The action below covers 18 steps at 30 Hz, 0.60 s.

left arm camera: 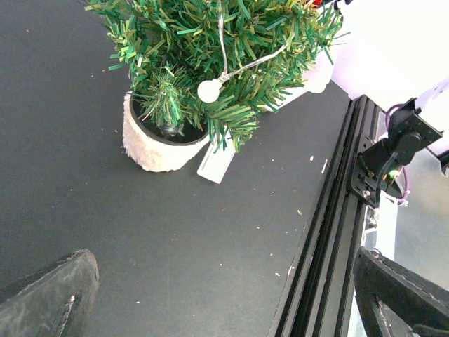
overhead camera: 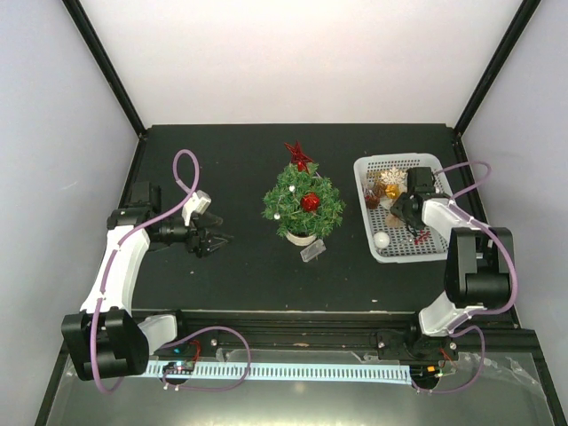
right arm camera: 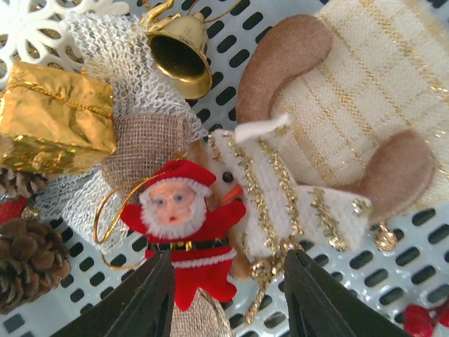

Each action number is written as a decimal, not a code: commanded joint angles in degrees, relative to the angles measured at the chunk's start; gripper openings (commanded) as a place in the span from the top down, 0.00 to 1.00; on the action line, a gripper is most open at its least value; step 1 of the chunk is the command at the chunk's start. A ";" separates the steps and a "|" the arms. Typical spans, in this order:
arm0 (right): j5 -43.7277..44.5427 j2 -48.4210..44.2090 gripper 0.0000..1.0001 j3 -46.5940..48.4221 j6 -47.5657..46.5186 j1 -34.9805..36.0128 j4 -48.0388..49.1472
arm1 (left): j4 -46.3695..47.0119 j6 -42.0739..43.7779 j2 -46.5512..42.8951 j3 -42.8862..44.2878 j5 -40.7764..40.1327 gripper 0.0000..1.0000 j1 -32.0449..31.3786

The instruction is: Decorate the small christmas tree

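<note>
The small christmas tree (overhead camera: pixel 302 202) stood on the table (overhead camera: pixel 240 160); right of it, the mesh basket (overhead camera: pixel 373 169) held a Santa figure (right arm camera: pixel 184 225), gold bell (right arm camera: pixel 179 53), pine cone (right arm camera: pixel 28 270); the right gripper (right arm camera: pixel 228 261) hung part-open astride the figure; the left gripper (overhead camera: pixel 215 232) gaped wide, left of the tree.

At the lower left and lower right of the top view, the left arm (overhead camera: pixel 118 257) and right arm (overhead camera: pixel 437 312) are built of white links joined by bulky black housings. A lilac cable (overhead camera: pixel 182 173) is looped along each. The left claw (overhead camera: pixel 220 244) and right claw (right arm camera: pixel 231 302) are fitted with dark, matte, tapered fingers (right arm camera: pixel 158 298).
</note>
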 commanded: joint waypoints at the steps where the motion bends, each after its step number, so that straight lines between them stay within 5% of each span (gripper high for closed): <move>1: -2.18 1.79 0.55 -0.25 -0.17 -1.21 5.10 | -1.44 1.76 0.07 2.03 1.93 0.01 0.21; 11: -4.92 4.86 0.60 0.68 -1.55 -1.51 7.28 | -1.40 1.63 0.28 2.12 1.84 0.01 0.22; 18: -4.95 4.27 0.87 -0.46 -2.45 -1.50 8.32 | -1.40 1.59 0.55 2.20 1.76 0.01 0.26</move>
